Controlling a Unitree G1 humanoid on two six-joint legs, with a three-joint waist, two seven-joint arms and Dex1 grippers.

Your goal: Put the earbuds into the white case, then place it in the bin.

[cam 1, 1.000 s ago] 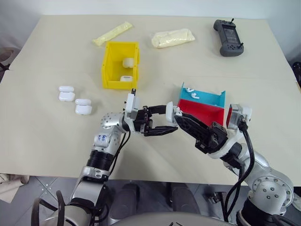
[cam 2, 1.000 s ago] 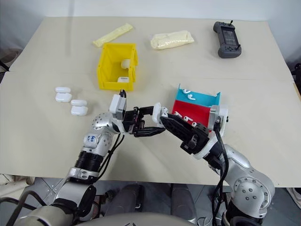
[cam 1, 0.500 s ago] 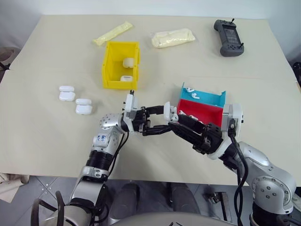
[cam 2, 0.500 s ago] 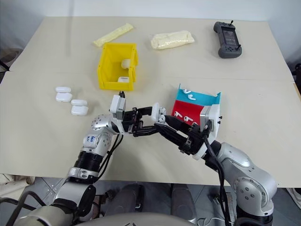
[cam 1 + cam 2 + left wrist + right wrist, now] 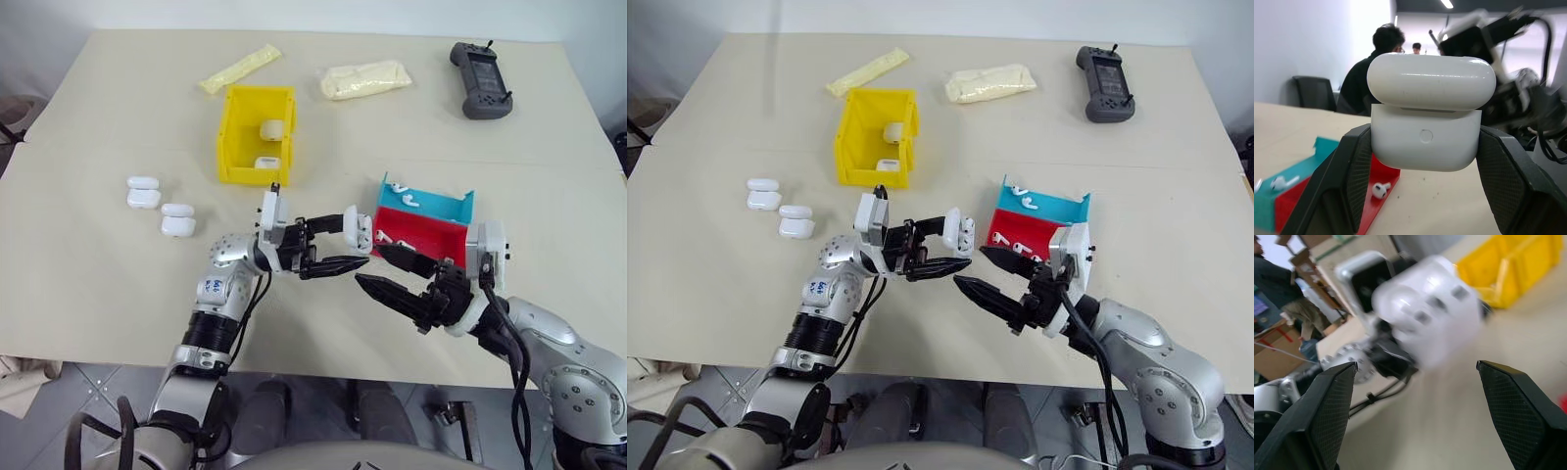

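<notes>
White case (image 5: 1426, 115) in left tool (image 5: 338, 245)

Head views: bright, even overhead light on table (image 5: 98, 274). Shadows soft, short; faint one under left hand (image 5: 333, 243), dimmer inside bin (image 5: 257, 133) walls. No strong glare. Table edges bow slightly toward corners. Floor below table darker.

Left wrist view: case (image 5: 1427, 112) sharp, soft highlight along lid top; room behind it washed out by ceiling strips and pale wall, person (image 5: 1374, 68) behind case backlit, soft.

Right wrist view: heavy motion blur; case smeared, fingers (image 5: 1327, 401) sharper.
</notes>
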